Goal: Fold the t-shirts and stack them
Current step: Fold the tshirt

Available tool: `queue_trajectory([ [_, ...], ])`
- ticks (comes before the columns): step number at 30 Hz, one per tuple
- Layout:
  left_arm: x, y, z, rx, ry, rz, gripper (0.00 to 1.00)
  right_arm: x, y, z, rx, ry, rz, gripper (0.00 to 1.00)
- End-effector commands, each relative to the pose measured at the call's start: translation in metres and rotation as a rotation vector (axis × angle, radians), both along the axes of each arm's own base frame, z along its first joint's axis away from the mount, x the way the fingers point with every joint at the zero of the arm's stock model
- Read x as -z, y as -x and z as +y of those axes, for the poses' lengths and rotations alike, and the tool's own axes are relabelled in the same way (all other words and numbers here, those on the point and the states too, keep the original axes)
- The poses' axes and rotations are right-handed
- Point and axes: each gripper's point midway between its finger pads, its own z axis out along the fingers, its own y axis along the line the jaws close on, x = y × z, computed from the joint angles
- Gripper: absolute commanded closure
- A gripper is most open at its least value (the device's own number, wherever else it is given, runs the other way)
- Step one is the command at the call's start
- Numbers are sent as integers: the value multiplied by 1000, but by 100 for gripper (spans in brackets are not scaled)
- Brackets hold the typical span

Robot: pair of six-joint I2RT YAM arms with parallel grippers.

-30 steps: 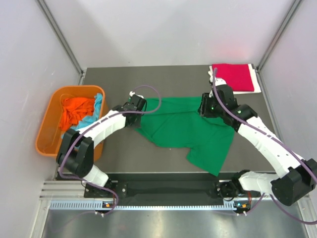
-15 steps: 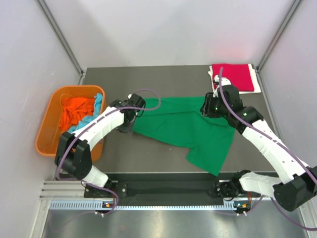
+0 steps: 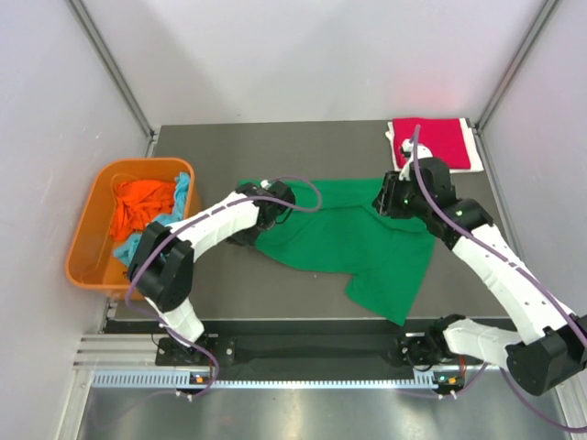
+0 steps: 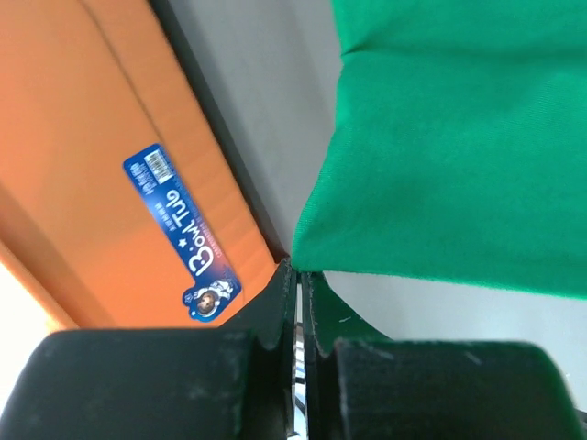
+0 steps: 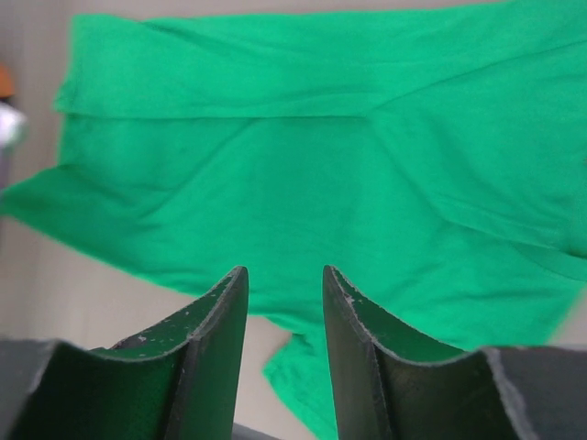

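A bright green t-shirt lies spread and rumpled across the middle of the table. My left gripper is at its left edge, shut on a corner of the green cloth; the jaws stand closed with the hem at their tips. My right gripper is open and empty, held well above the shirt's upper right part, jaws apart. A crimson red t-shirt lies folded at the back right. An orange t-shirt and a light blue one lie bunched in the tub.
The orange plastic tub stands off the table's left edge; its wall with a blue sticker is close to my left gripper. White cloth shows under the red shirt. Grey walls enclose the table.
My left gripper has moved slightly left, dragging the shirt's left corner with it. My right gripper has stayed almost in place over the shirt's upper right.
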Motion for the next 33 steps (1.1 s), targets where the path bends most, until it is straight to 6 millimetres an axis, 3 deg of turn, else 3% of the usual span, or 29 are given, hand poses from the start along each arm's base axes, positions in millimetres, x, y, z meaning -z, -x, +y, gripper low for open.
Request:
queue_trajectory([
  [1, -11, -4, 1, 5, -50, -29, 100, 17, 6, 29, -113, -127, 13, 60],
  [4, -8, -14, -15, 29, 36, -68, 100, 26, 15, 59, -232, -250, -53, 58],
  [6, -5, -25, -31, 48, 120, -105, 100, 12, 12, 71, -260, -307, -164, 57],
  [7, -7, -29, -34, 65, 137, -113, 100, 22, 14, 71, -257, -302, -171, 57],
  [9, -6, -38, -47, 85, 190, -139, 100, 9, 13, 84, -272, -305, -278, 56],
  [10, -6, -40, -50, 102, 196, -135, 100, 13, 20, 94, -298, -296, -290, 56],
  [14, -8, -61, -73, 166, 278, -172, 100, 13, 20, 110, -280, -260, -362, 56],
  [17, -10, -80, -102, 233, 376, -202, 100, 14, 20, 113, -250, -269, -363, 57],
  [20, -7, -98, -124, 293, 429, -225, 100, 13, 18, 103, -198, -261, -368, 57],
  [27, 25, -112, -141, 361, 418, -166, 100, 8, 19, 86, -151, -198, -371, 58],
  [33, 28, -113, -148, 387, 448, -161, 100, -6, 20, 82, -140, -215, -391, 58],
])
